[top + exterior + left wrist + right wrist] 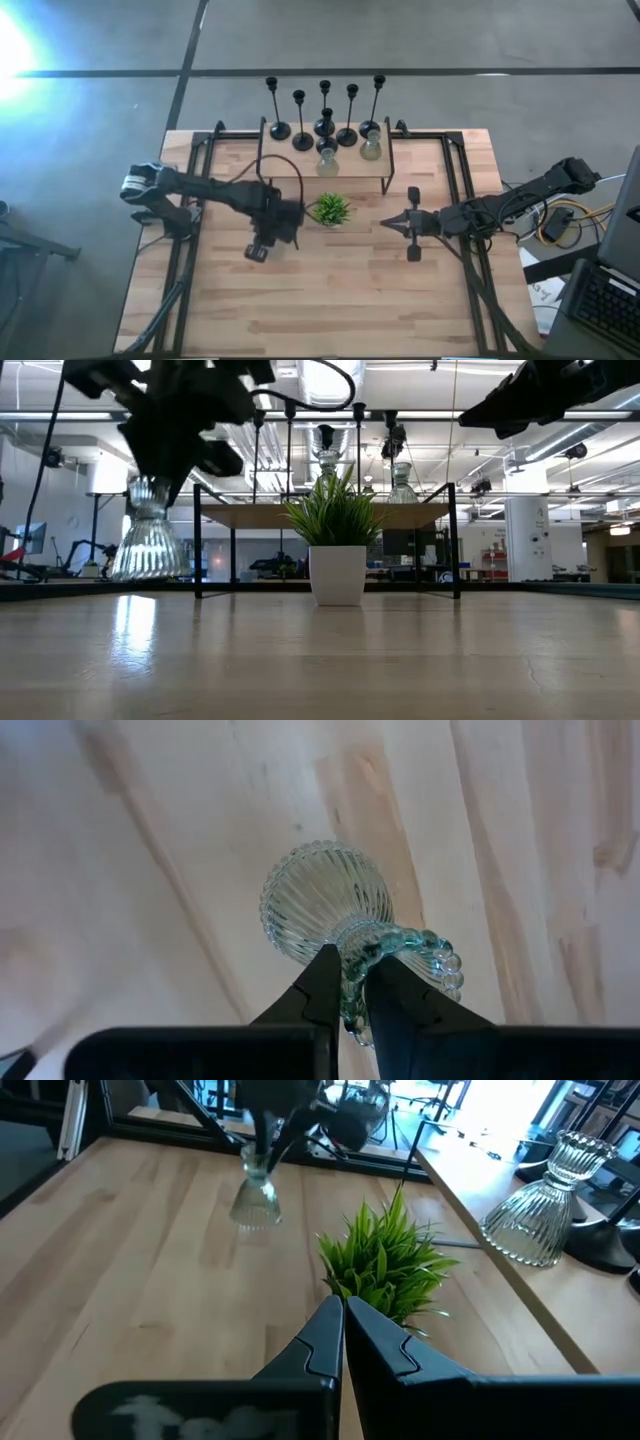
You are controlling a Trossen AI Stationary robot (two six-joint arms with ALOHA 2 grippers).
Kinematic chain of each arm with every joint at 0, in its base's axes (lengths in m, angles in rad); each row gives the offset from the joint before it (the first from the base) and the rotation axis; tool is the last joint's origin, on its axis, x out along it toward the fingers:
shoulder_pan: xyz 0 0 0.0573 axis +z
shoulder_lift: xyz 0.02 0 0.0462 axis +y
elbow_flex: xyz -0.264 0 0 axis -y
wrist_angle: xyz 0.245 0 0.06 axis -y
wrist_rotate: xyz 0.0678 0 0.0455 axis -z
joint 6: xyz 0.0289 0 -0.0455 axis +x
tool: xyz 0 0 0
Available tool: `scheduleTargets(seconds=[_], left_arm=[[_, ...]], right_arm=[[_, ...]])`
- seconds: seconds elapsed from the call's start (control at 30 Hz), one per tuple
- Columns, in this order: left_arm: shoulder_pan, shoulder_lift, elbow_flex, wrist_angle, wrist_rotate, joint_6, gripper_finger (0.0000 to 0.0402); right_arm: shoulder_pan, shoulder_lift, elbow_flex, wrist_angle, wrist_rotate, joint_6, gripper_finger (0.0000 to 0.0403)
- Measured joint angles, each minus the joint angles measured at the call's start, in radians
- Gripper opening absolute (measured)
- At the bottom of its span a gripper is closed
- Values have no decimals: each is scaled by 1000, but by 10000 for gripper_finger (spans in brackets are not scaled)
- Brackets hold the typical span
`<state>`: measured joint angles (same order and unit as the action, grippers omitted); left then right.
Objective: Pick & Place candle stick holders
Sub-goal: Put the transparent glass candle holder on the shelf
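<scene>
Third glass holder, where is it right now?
The glass holder hangs in the left gripper, pinched by its beaded rim above the table, just left of the plant; the other two are on the shelf.

On the wooden tabletop point(330, 300), a raised shelf point(290, 160) carries 6 black candle stick holders point(324, 122) and 2 glass holders point(371, 147). A small green plant point(330, 209) sits between the left end effector point(290, 222) and the right end effector point(385, 224).

Black candlesticks point(299, 118): six. Glass holders point(148, 532): three, two on the shelf point(300, 163), one off it. Plant point(330, 209): one. Shelf: one. Desk point(340, 290): one. Arms: two
</scene>
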<state>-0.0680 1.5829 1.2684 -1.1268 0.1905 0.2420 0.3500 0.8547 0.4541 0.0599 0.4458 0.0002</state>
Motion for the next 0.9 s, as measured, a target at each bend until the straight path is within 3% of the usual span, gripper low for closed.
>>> scheduleTargets(seconds=[0.37, 0.6, 0.9], left_arm=[[-5, 0, -110, 98, 11, 42, 31], [-5, 2, -118, 133, 17, 57, 31], [-4, 2, -127, 145, -64, 50, 95]], right_arm=[[0, 0, 0, 9, 0, 19, 8], [0, 0, 0, 9, 0, 19, 8], [0, 0, 0, 10, 0, 26, 8]])
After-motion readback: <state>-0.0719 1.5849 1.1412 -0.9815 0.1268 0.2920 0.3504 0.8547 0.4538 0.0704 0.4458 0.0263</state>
